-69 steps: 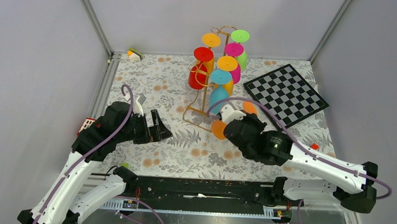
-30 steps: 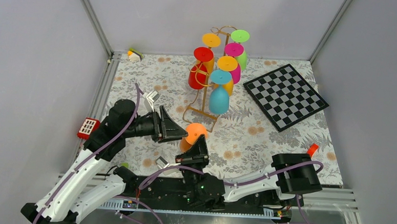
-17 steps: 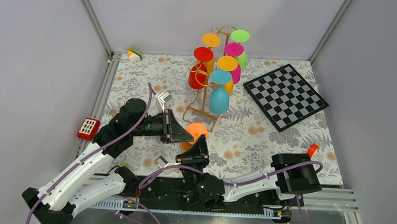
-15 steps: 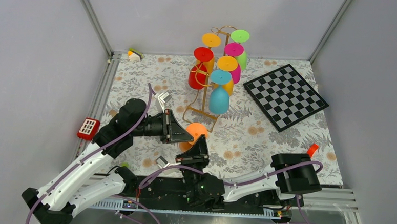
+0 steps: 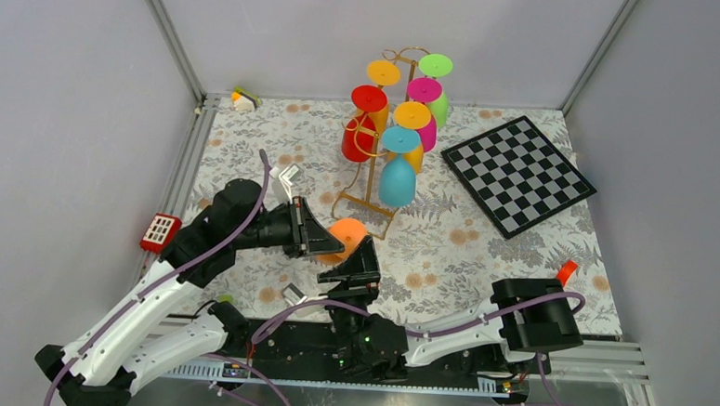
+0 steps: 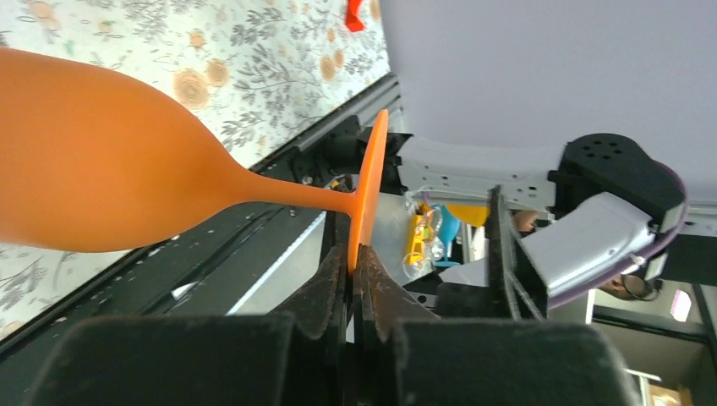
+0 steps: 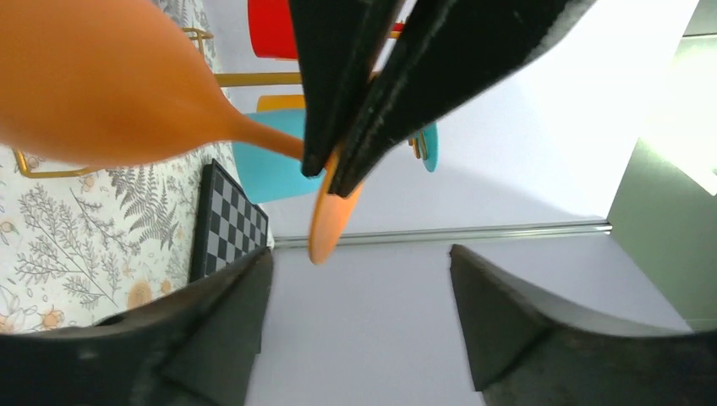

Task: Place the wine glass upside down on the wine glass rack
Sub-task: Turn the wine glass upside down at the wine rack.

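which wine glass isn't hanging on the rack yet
The orange plastic wine glass: the left hand pinches the rim of its foot, holding it upside down, while the other coloured glasses all hang upside down on the gold wire rack.

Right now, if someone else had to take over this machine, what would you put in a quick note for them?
Left gripper: shut on the edge of the orange wine glass foot, holding the glass upside down over the mat.
Right gripper: open, close beside the glass, holding nothing.
Wine glass rack: stands at the back of the mat, with six other glasses hanging upside down, the teal glass nearest.
Done: the orange glass is gripped.
Left: carry it to the rack, keep it bowl down, hang its foot on the top rail, let go.
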Controlling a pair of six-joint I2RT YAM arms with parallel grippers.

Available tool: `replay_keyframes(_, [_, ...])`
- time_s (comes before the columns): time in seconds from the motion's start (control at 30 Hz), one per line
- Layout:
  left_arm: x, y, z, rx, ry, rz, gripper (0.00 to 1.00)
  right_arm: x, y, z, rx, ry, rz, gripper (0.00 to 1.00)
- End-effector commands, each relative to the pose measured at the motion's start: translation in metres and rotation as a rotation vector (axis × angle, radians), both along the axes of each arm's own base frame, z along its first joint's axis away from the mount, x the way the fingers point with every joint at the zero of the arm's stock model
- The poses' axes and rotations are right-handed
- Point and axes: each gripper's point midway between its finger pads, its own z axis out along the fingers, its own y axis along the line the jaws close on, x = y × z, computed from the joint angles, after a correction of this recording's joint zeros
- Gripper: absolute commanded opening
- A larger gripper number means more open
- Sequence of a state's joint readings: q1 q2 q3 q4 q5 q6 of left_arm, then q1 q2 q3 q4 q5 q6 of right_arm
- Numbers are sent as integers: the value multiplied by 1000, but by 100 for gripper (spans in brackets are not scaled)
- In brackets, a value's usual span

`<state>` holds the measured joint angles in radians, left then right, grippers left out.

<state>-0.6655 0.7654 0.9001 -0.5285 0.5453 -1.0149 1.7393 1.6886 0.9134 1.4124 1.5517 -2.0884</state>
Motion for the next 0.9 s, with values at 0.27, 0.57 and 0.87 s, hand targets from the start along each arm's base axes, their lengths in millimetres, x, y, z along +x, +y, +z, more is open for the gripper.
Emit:
replay_keyframes(0.27, [18, 40, 3, 220, -169, 156, 0, -2, -12, 17, 301, 75, -23, 100])
replay_keyframes(0.57, [17, 60, -7, 306, -182, 204, 0, 0, -21, 28, 473, 110, -30, 100])
replay_keyframes(0.87, [13, 63, -12, 311, -175, 208, 0, 5, -36, 55, 759, 131, 23, 100])
